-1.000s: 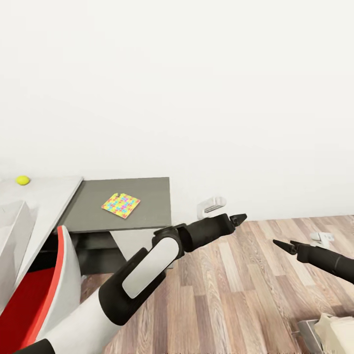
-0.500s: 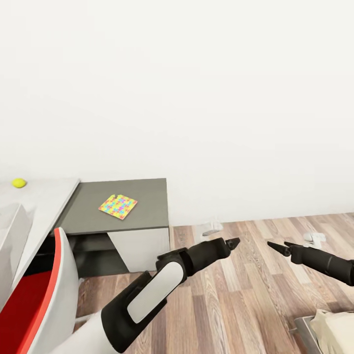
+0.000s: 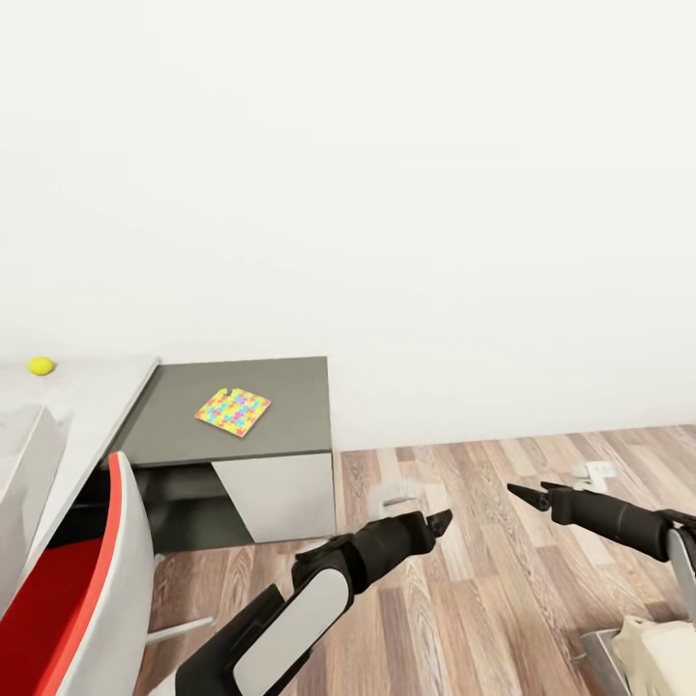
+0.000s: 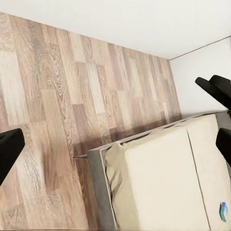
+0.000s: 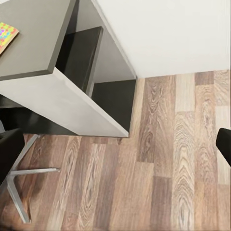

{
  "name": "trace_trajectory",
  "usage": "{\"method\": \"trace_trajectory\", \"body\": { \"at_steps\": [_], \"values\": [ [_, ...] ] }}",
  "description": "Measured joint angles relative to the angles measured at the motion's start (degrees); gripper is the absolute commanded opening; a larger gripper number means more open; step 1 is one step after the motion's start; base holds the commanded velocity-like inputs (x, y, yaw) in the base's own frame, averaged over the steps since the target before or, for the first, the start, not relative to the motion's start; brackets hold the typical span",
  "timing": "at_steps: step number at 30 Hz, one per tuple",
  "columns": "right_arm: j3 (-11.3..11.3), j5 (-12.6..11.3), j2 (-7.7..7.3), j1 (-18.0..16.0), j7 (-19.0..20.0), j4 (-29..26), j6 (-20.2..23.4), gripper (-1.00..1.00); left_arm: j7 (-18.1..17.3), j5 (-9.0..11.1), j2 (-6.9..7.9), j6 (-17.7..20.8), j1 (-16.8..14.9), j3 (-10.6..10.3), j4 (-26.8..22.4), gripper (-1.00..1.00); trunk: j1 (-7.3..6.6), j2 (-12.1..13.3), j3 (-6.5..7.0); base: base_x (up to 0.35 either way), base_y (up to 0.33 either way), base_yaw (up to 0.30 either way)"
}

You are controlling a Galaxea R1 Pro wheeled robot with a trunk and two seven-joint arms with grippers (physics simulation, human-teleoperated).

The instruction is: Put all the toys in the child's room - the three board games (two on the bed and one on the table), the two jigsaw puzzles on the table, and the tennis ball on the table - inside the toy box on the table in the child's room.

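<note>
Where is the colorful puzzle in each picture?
Head view: the jigsaw puzzle lies flat on the dark grey table, left of the middle.
Right wrist view: one corner of the puzzle peeks in at the picture's edge, on the same grey tabletop.
Left wrist view: not in it; floor and bed there.
Shared landmark: the grey table.

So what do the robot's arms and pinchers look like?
The left arm is black with a smooth white panel along it, narrowing to a black wrist. Both the left gripper and right gripper are black with slim, pointed fingers.
</note>
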Motion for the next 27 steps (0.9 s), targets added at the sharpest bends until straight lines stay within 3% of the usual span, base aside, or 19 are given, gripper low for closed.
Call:
{"method": "trace_trajectory", "body": {
  "at_steps": [16, 27],
  "values": [
    [0.69, 0.0, 0.1, 0.3, -2.05, 0.72, 0.02, 1.0, -0.03, -0.94, 2.07, -3.89, 3.67, -0.24, 0.06, 1.0, 0.01, 0.0, 1.49, -0.019, 0.0, 0.0],
    [2.28, -0.06, 0.24, 0.37, -2.3, 0.75, 0.12, 1.0, 0.02, -1.79, 2.32, -4.67, 4.11, -0.46, 0.68, 1.0, 0.04, 0.0, 2.51, -0.246, 0.0, 0.0]
  ]
}}
